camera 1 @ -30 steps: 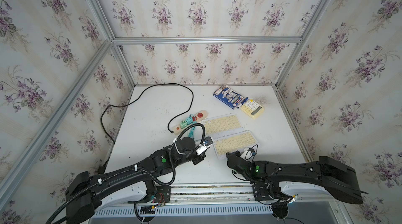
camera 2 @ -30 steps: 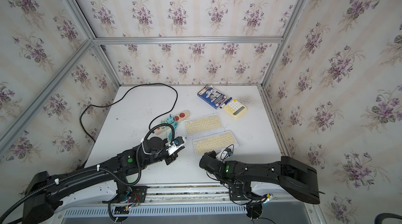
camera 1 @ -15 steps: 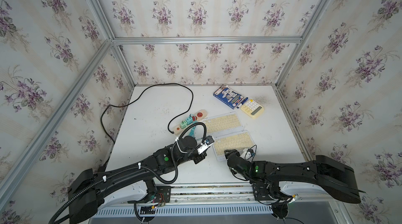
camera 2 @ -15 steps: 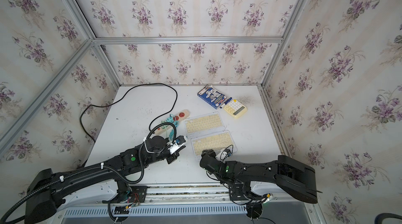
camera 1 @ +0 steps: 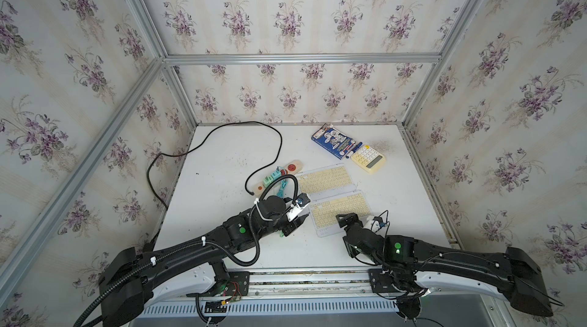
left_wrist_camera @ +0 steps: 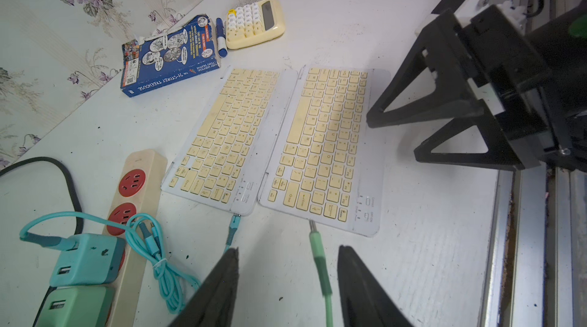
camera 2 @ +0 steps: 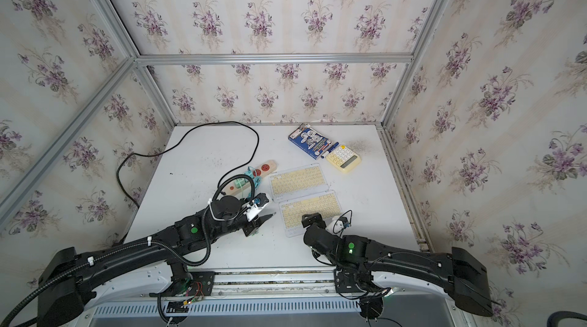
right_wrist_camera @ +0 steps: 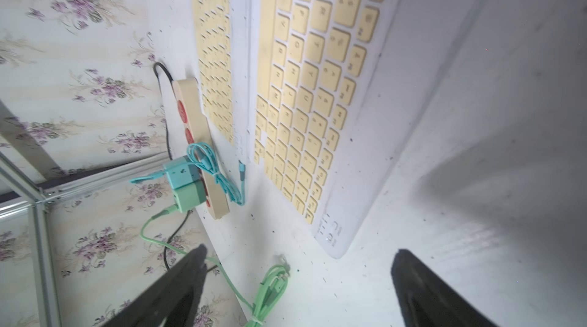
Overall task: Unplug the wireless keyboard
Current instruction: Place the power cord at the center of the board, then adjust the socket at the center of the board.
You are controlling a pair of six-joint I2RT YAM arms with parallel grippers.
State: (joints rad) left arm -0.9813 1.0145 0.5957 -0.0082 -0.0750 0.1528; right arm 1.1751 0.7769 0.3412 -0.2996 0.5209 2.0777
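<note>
White table (camera 1: 222, 157), same layout; left gripper (left_wrist_camera: 288, 248) is now parted around the unplugged green cable (left_wrist_camera: 318, 255), right gripper (right_wrist_camera: 300, 248) now gapes wide by the near keyboard (camera 1: 330, 207).

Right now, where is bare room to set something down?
Bare: the patch ringed by the black cord, left of the power strip; also between the keyboards and the right edge of the table. Crowded: chargers and cables by the left pincer; book and calculator at back right.
</note>
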